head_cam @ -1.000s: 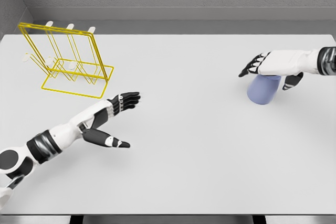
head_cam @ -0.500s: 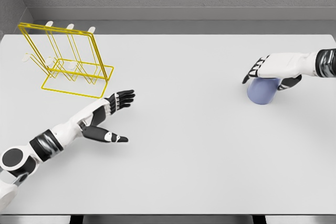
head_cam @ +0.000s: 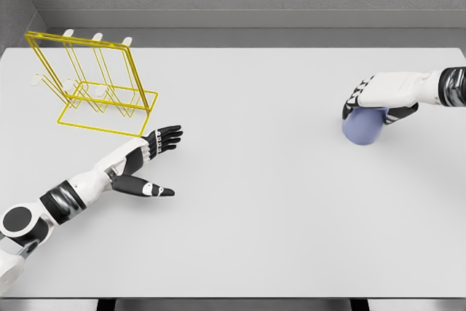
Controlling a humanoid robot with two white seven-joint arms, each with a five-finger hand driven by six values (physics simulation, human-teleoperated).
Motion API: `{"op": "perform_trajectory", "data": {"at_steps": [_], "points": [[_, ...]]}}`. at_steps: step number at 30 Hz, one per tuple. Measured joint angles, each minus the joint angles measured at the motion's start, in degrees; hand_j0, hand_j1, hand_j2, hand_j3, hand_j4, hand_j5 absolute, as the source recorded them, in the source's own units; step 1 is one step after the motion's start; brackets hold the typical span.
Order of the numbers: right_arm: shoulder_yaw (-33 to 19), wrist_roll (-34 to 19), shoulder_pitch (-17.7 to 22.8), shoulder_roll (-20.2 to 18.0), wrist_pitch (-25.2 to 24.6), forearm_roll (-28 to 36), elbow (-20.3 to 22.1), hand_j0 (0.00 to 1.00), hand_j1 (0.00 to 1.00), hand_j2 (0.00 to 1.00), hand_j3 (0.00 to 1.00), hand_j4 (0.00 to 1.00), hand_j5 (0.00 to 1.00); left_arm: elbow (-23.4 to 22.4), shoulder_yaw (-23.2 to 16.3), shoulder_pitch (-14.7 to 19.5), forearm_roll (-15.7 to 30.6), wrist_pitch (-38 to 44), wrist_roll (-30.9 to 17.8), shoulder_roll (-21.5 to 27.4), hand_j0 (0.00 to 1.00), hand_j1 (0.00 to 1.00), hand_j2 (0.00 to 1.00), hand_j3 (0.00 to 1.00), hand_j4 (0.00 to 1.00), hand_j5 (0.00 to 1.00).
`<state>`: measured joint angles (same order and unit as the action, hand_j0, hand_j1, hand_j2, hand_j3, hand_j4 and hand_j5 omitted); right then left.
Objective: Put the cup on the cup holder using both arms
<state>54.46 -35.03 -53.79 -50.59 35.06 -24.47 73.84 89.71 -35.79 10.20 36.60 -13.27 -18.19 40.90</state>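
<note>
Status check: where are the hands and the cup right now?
Right robot hand wrapped over blue cup, cup on table. Left robot hand open, near yellow cup holder. Nothing between.

Cup (head_cam: 362,127): pale blue, standing on the white table (head_cam: 262,209) at the right side.
Right hand (head_cam: 373,101): over the cup's top, fingers curling down around it, thumb behind.
Cup holder (head_cam: 89,85): yellow wire rack, far left, well apart from the cup.
Left hand (head_cam: 149,159): fingers spread, holding nothing, near the rack's front edge.
</note>
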Motion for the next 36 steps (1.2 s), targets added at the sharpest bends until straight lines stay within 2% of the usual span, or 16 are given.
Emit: {"op": "perform_trajectory", "data": {"at_steps": [15, 21, 22, 26, 36], "points": [[-0.7, 0.0, -0.6, -0.5, 0.1, 0.6, 0.4, 0.57, 0.57, 0.57, 0.57, 0.57, 0.57, 0.1, 0.1, 0.2, 0.0, -0.1, 0.0, 0.0, 1.0, 1.0, 1.0, 1.0, 1.0, 1.0], [-2.0, 0.0, -0.6, -1.5, 0.1, 0.7, 2.5, 0.56, 0.56, 0.56, 0.56, 0.56, 0.56, 0.1, 0.1, 0.1, 0.0, -0.1, 0.0, 0.1, 1.0, 1.0, 1.0, 1.0, 1.0, 1.0], [-2.1, 0.0, -0.6, -1.7, 0.1, 0.7, 2.9, 0.53, 0.53, 0.53, 0.53, 0.53, 0.53, 0.1, 0.1, 0.1, 0.0, -0.1, 0.0, 0.1, 1.0, 1.0, 1.0, 1.0, 1.0, 1.0], [-2.8, 0.0, -0.5, -2.6, 0.1, 0.6, 5.3, 0.52, 0.52, 0.52, 0.52, 0.52, 0.52, 0.1, 0.1, 0.1, 0.0, -0.2, 0.0, 0.2, 1.0, 1.0, 1.0, 1.0, 1.0, 1.0], [-3.5, 0.0, 0.3, -4.7, 0.1, 0.2, 16.1, 0.52, 0.52, 0.52, 0.52, 0.52, 0.52, 0.0, 0.2, 0.2, 0.0, -0.1, 0.0, 0.4, 1.0, 1.0, 1.0, 1.0, 1.0, 1.0]]}}
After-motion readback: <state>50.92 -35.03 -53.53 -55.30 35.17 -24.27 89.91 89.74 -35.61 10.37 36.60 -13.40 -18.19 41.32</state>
